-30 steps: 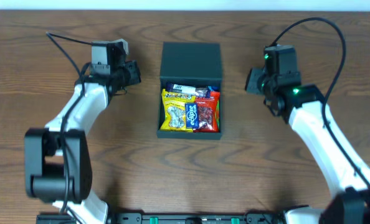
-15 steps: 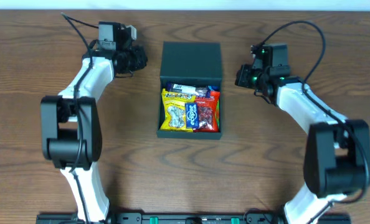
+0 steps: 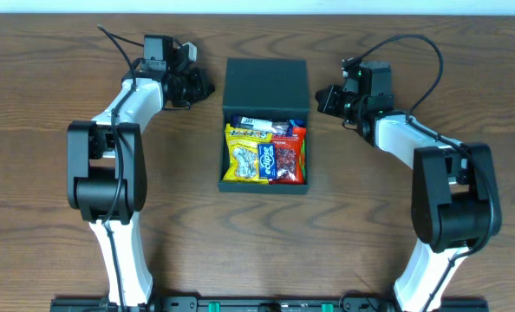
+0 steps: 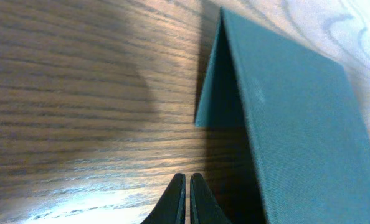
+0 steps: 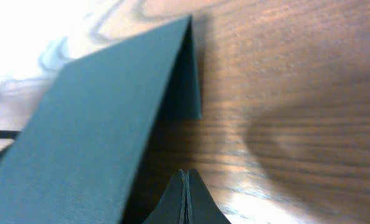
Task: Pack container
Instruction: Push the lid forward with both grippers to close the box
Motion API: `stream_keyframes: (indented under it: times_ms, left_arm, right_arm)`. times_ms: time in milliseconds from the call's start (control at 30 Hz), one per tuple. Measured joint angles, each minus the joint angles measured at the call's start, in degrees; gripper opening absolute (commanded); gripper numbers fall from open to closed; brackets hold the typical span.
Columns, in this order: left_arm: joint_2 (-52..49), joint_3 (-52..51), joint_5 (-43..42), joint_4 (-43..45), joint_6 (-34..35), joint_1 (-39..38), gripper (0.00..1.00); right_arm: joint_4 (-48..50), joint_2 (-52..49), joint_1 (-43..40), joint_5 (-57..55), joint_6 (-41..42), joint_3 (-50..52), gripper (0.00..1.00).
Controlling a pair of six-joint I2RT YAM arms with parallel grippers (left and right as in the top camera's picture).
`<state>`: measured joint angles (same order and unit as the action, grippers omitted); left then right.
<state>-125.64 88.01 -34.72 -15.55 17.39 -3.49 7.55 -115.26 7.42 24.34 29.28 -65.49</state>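
Two pairs of jaws, both mine, flank the raised lid [image 3: 266, 85] of the container [image 3: 264, 187], which sits at the middle of the wooden surface [image 3: 370, 217] with its tray open to the ceiling. My left jaws are pinched to a hairline slit and my right jaws are pressed fully together; neither pair holds anything, and each points inward at a side edge of the lid, near it but apart. The tray is filled edge to edge with a yellow packet [image 3: 247, 156], a red packet [image 3: 288, 156] and a white and blue one [image 3: 256, 124] tucked behind them. With the lid up, the container's long axis runs from my near side to the far side, hinge at the far end of the tray, lid leaning back beyond it. I judge the box stiff and cloth-textured, not slippery, light enough to slide if shoved. The lid's free side edges look the place to catch, tipping it forward over the packets, which seem soft and likely to crush if it is pressed hard.
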Motion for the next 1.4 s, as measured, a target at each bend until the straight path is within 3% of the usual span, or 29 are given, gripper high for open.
stream_keyframes:
  times_ms: [600, 900, 1400]
  left_arm:
    - [0.0, 0.0, -2.5, 1.1, 1.5, -1.2, 0.06]
    - [0.0, 0.0, -4.8, 1.2, 1.8, -2.1, 0.06]
    - [0.0, 0.8, -9.6, 1.2, -4.5, -1.2, 0.06]
  right_arm:
    - [2.7, -2.1, 0.9, 1.2, 4.9, 0.0, 0.02]
    - [8.6, -3.0, 2.6, 2.0, 5.3, 0.0, 0.02]
    - [15.7, -3.3, 1.4, 9.2, 3.1, 0.1, 0.01]
